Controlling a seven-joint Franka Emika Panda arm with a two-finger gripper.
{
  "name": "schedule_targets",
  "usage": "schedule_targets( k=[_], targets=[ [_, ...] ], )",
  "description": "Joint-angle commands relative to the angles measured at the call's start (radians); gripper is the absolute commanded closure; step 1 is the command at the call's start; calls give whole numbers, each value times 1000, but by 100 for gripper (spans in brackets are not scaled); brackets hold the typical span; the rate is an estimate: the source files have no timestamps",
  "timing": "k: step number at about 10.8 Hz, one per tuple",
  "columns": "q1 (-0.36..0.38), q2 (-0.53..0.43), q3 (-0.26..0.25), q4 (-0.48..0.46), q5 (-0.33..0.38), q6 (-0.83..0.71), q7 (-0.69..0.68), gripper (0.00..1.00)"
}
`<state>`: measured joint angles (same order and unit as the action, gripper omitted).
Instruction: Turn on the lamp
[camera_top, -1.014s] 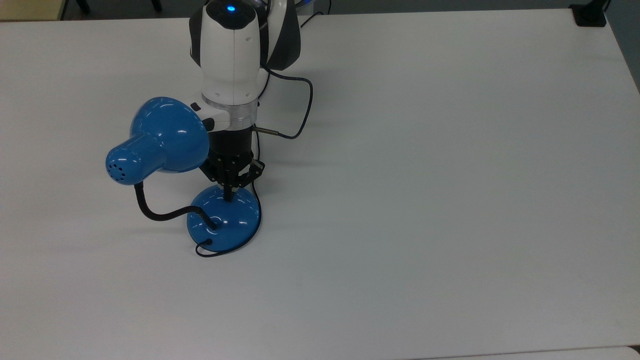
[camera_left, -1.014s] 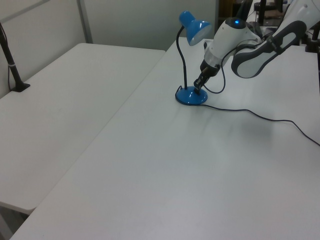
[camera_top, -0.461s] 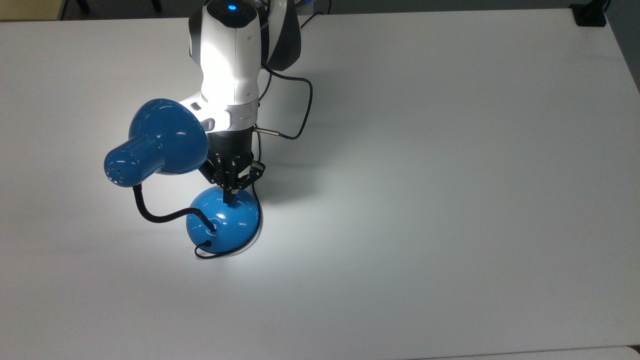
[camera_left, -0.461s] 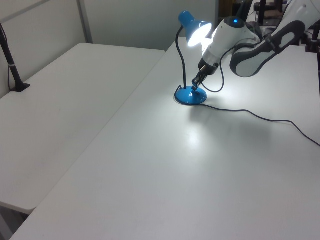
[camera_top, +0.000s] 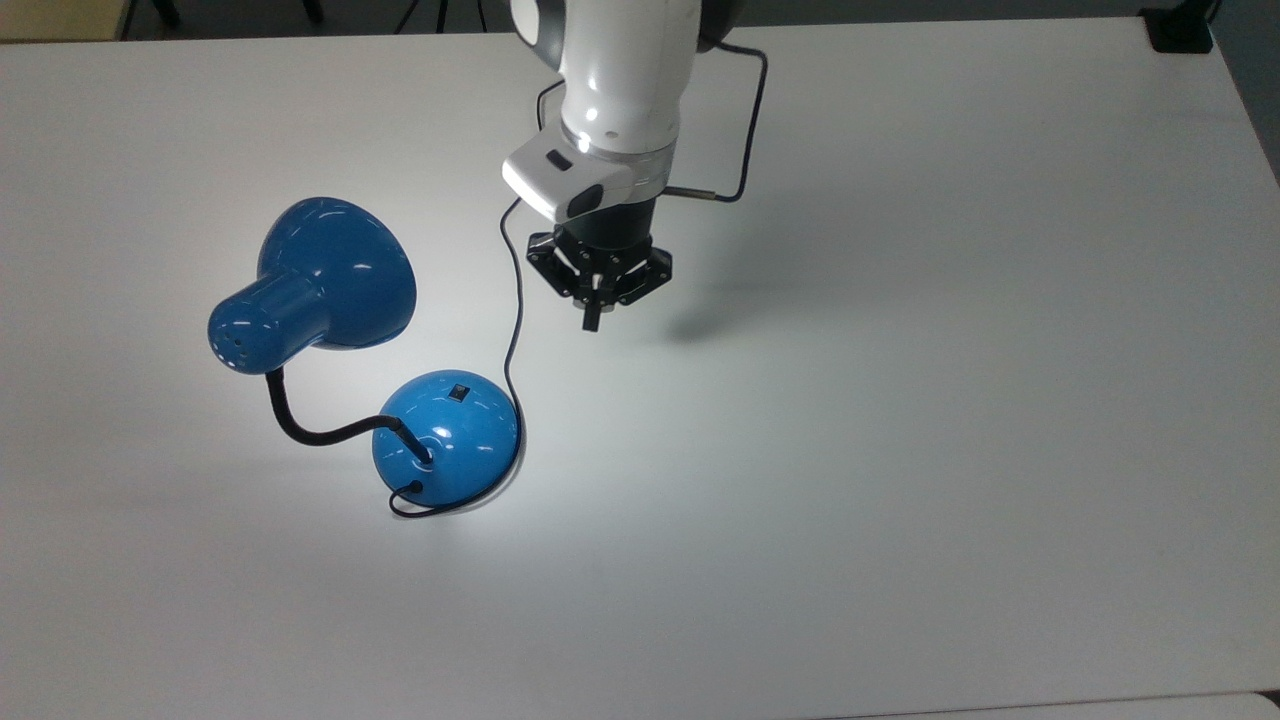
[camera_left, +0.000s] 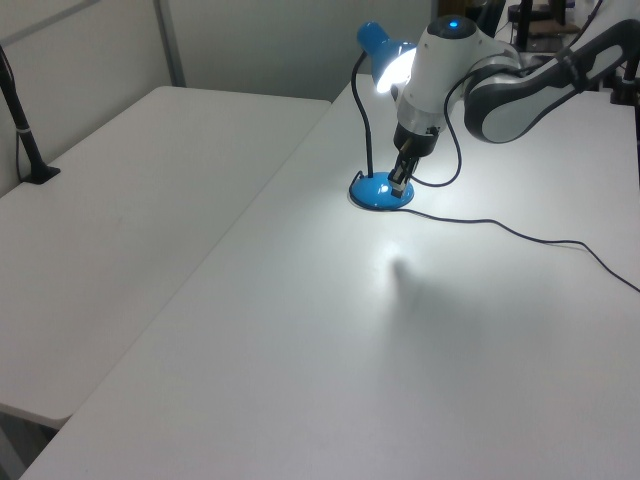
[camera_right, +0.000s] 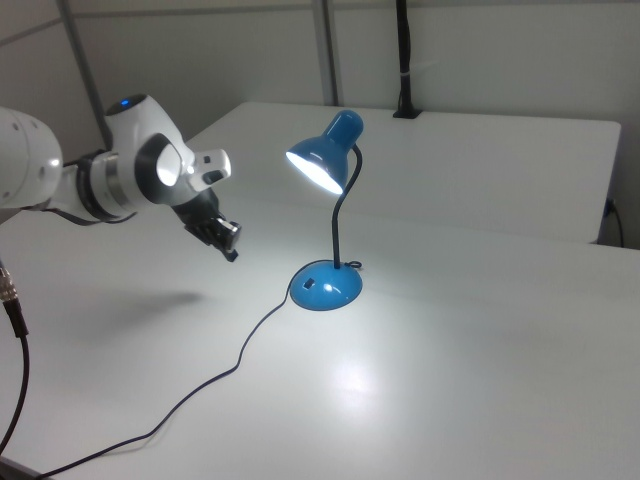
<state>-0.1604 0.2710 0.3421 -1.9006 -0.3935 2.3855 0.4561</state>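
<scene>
— Where is the lamp (camera_top: 320, 300) found?
— Lit, it is stood on the white table (camera_top: 900, 400).
— And the gripper (camera_top: 592, 322)?
— It is held above the table, apart from the base (camera_top: 450, 435), fingers closed together, nothing grasped.

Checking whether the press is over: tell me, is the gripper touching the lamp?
Apart. The right view shows the gripper in the air, clear table between it and the lamp.

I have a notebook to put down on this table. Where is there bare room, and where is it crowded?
Bare table spreads across the top view's right, from the gripper to the table edges, and along the bottom edge below the lamp. It is crowded in the top view's upper left, where the lamp, its cord and the arm sit together.
</scene>
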Motion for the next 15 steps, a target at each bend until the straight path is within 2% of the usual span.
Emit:
schedule_targets(
  k=[1, 3, 4, 5, 6, 7, 8, 9, 10, 11, 13, 15],
  targets=[
    [2, -79, 41, 29, 89, -179, -46, 100],
    [21, -81, 40, 153, 184, -390, -185, 100],
    [24, -87, 31, 194, 221, -476, -247, 97],
    [27, -110, 11, 218, 232, -532, -278, 97],
    [62, -143, -38, 218, 234, -560, -298, 93],
    [137, -177, -131, 218, 235, -586, -325, 89],
    [210, -205, -222, 218, 245, -610, -336, 77],
    [243, -234, -274, 218, 271, -647, -341, 60],
    [246, -249, -288, 218, 286, -670, -343, 50],
    [245, -254, -288, 218, 286, -684, -343, 30],
    [237, -260, -288, 218, 286, -693, -341, 0],
    [231, -279, -293, 219, 285, -721, -343, 0]
  ],
)
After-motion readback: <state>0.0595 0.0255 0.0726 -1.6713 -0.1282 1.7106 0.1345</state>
